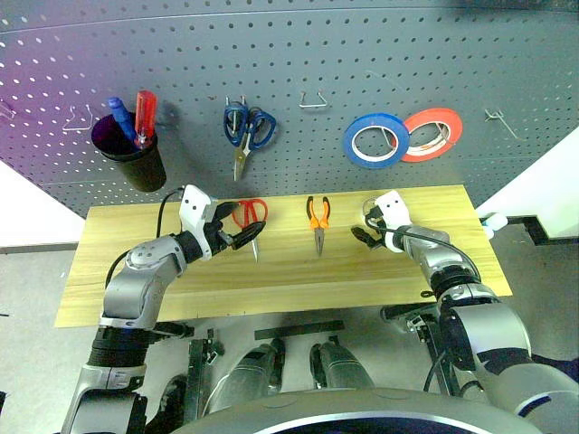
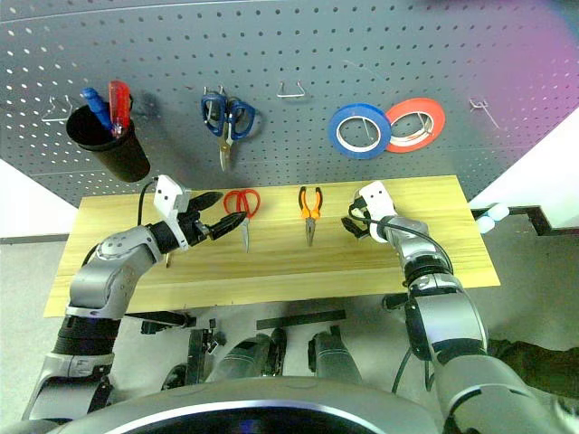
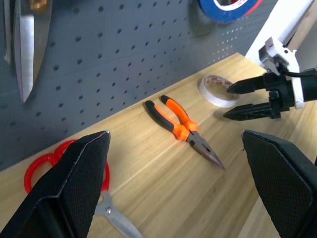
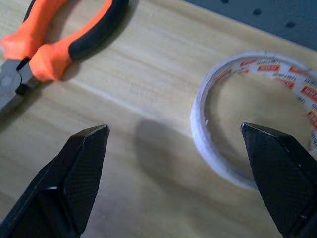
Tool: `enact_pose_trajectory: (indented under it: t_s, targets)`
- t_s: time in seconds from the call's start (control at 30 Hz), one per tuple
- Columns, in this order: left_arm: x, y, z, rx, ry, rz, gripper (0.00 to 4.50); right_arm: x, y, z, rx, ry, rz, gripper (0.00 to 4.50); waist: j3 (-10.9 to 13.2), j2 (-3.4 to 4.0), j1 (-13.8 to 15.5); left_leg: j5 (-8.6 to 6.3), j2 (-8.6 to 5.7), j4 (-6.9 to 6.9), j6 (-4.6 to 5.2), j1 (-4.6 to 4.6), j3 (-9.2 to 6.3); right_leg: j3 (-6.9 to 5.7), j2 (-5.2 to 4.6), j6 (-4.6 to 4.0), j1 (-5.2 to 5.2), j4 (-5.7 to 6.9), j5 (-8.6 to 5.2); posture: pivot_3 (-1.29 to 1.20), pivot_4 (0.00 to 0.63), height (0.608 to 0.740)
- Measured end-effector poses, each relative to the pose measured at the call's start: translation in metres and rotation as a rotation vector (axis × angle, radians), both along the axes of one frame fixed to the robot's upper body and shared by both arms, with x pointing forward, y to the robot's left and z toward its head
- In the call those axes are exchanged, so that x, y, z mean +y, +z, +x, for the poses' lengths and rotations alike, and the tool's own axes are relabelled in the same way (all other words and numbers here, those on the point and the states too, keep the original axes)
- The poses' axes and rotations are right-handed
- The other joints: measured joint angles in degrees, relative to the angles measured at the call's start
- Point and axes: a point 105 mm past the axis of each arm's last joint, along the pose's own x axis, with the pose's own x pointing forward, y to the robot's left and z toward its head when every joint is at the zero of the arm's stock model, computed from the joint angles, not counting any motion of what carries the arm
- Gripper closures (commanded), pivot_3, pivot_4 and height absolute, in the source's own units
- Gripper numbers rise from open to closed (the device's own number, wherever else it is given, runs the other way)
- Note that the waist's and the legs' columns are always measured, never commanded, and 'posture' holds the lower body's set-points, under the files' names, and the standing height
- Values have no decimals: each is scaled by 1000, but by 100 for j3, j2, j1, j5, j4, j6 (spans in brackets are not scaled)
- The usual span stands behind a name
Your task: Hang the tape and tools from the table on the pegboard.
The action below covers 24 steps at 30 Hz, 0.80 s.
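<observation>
The cream-white tape (image 4: 199, 124) lies flat on the wooden table (image 1: 271, 271), close to the pegboard (image 1: 298, 54). My right gripper (image 1: 362, 223) hovers open just short of the tape, one finger on either side of its near rim. The orange-and-black pliers (image 1: 317, 217) lie mid-table, nose toward me. Left of them lie the red-handled scissors (image 1: 251, 217). My left gripper (image 1: 242, 224) is open and held level right over the scissors, holding nothing.
On the pegboard hang a black cup (image 1: 131, 149) with a blue and a red screwdriver, blue-handled scissors (image 1: 246, 131), a blue roll (image 1: 375, 140) and a red-orange roll (image 1: 432, 134). Bare hooks (image 1: 312, 101) stand between them.
</observation>
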Motion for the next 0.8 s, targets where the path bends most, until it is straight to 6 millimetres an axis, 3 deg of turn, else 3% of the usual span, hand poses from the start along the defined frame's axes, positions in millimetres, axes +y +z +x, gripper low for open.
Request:
enact_pose_trajectory:
  t_s: [0.3,0.57,0.8]
  targets:
    - [2,1,-1,6,4,2,46,-3,-8,-2,43,-43,23,0,21,2,5,-1,0,-1,-1,-4,0,0,0,0,-2,-2,0,17,333,740]
    - [3,0,-8,16,10,5,46,-7,5,7,32,-108,76,0,90,-2,15,4,1,-5,6,-19,-2,-1,1,0,-18,-5,0,40,338,740]
    - [6,1,-11,22,24,12,46,-4,4,7,33,-105,84,0,158,-7,29,-1,1,-2,-1,-29,-2,-2,0,1,-24,-6,0,36,366,740]
